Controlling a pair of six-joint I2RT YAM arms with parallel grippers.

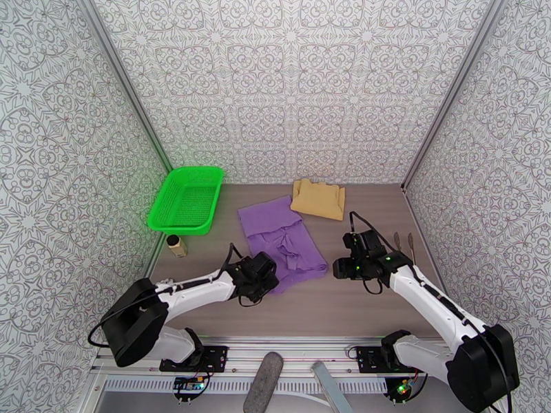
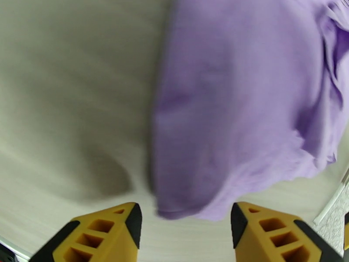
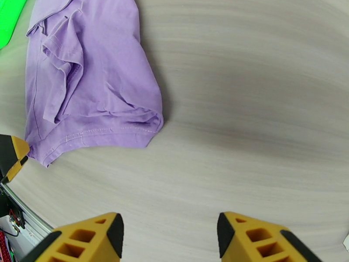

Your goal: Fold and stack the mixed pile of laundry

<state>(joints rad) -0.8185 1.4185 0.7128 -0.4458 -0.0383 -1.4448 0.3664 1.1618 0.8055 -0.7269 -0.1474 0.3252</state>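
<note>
Laundry lies in two pieces toward the back of the table [image 1: 358,308]. The purple shirt [image 1: 279,241] lies in the middle with its far end folded over, rumpled down its center, with one corner pointing at you. The tan garment [image 1: 318,198] sits folded behind it by the back wall, just beside the shirt's far corner; you cannot tell if the two touch.

Your left gripper [image 1: 264,275] is at the shirt's near left edge. Its wrist view shows the left gripper [image 2: 185,223] with fingers spread wide and nothing between them; the shirt [image 2: 244,101] hangs blurred just ahead of the gap, its hem close to the fingertips.

Your right gripper [image 1: 342,268] is just off the shirt's near right corner. In its own view the right gripper [image 3: 170,232] is also spread, with nothing pinched and bare wood under it; the shirt [image 3: 87,84] lies ahead and to the left, hem stitching showing.

A green basket [image 1: 187,199] stands at the back left, with a small bottle [image 1: 176,245] just in front of it.
</note>
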